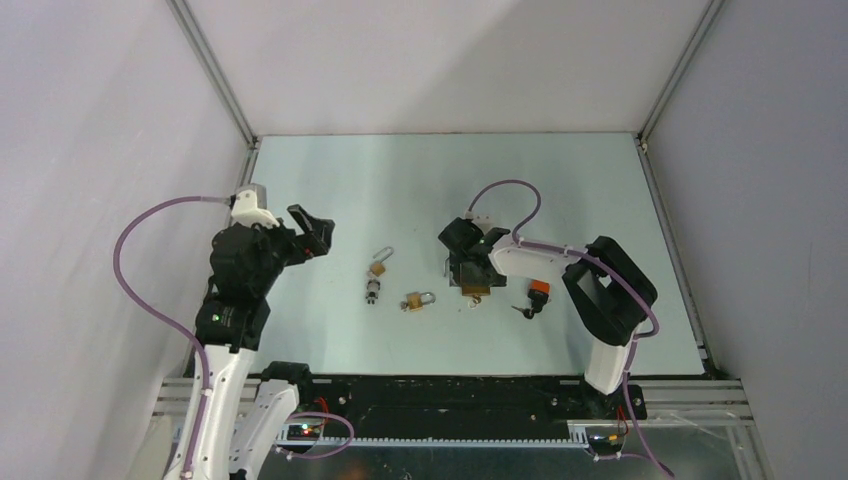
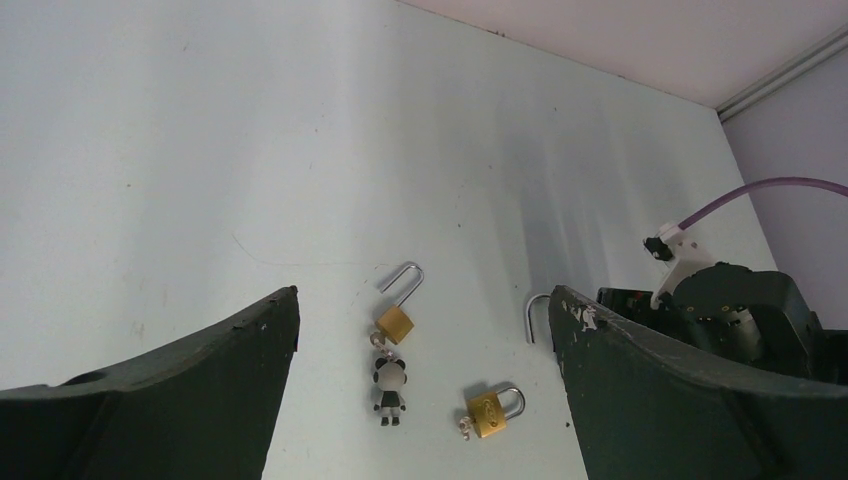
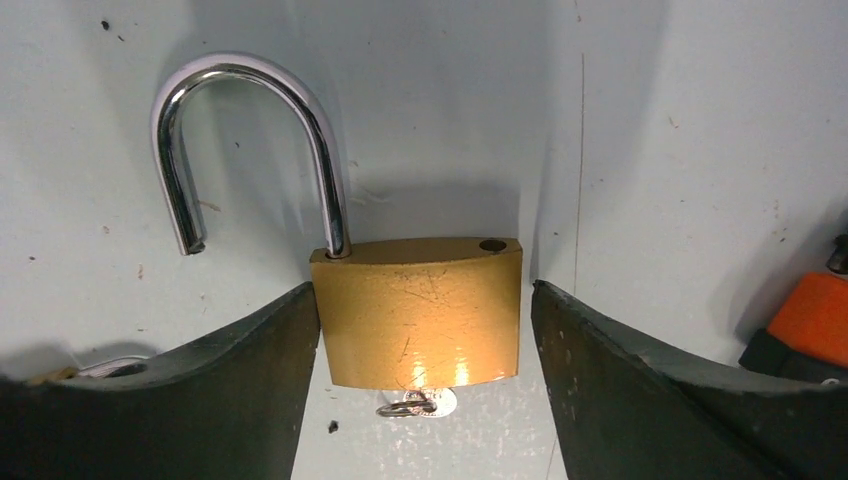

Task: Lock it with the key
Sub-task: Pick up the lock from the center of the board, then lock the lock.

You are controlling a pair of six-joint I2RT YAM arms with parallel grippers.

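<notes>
A large brass padlock (image 3: 420, 315) lies flat on the table with its steel shackle (image 3: 240, 140) swung open and a key with a ring (image 3: 415, 403) in its base. My right gripper (image 3: 425, 300) is open and straddles the padlock body; the left finger is at its edge and the right finger stands a small gap off. In the top view the right gripper (image 1: 470, 272) covers most of this padlock (image 1: 474, 291). My left gripper (image 1: 318, 237) is open and empty above the table's left part, apart from the locks.
A small open brass padlock (image 2: 395, 322) with a panda key charm (image 2: 390, 385) and a small closed padlock (image 2: 488, 412) with a key lie between the arms. An orange and black key fob (image 1: 538, 293) lies right of the large padlock. Walls enclose the table.
</notes>
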